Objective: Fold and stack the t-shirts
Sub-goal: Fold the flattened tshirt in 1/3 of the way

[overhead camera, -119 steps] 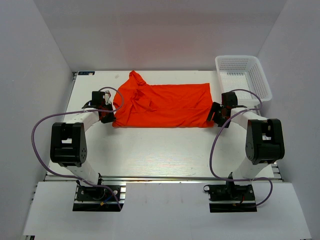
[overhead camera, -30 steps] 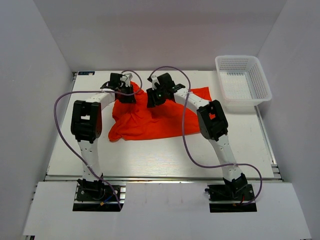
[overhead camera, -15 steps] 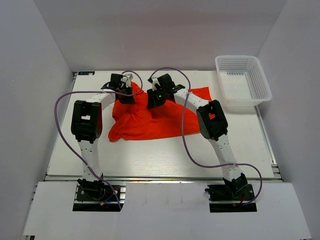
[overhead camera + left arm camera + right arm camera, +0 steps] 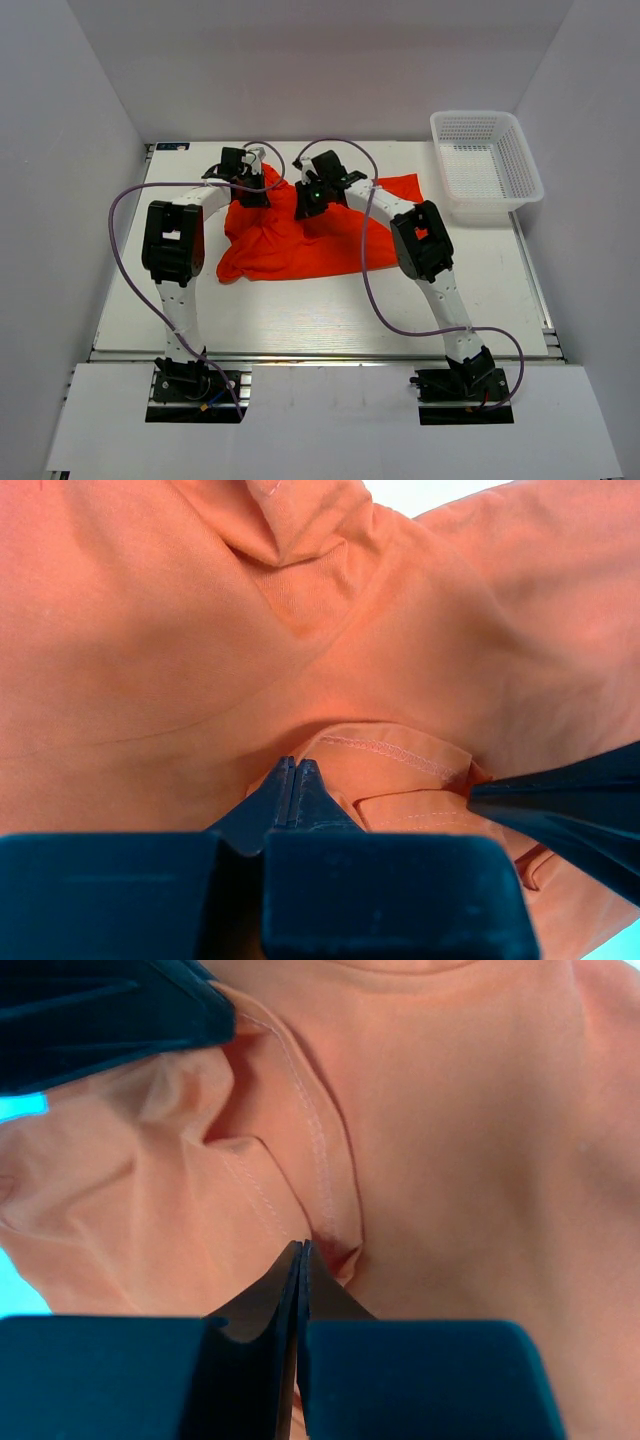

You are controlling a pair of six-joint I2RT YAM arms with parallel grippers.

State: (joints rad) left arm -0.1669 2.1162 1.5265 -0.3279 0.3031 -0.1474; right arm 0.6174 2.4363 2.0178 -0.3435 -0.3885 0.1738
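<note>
one orange-red t-shirt [image 4: 300, 245] lies bunched near the far edge of the worktop [image 4: 300, 310], left fingers [image 4: 285, 792] and right fingers [image 4: 288, 1290] each pinched shut on its fabric; one white basket [image 4: 488, 203] sits at the far right corner.

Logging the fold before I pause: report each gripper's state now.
Left gripper: jaws shut on the t-shirt.
Right gripper: jaws shut on the t-shirt.
</note>
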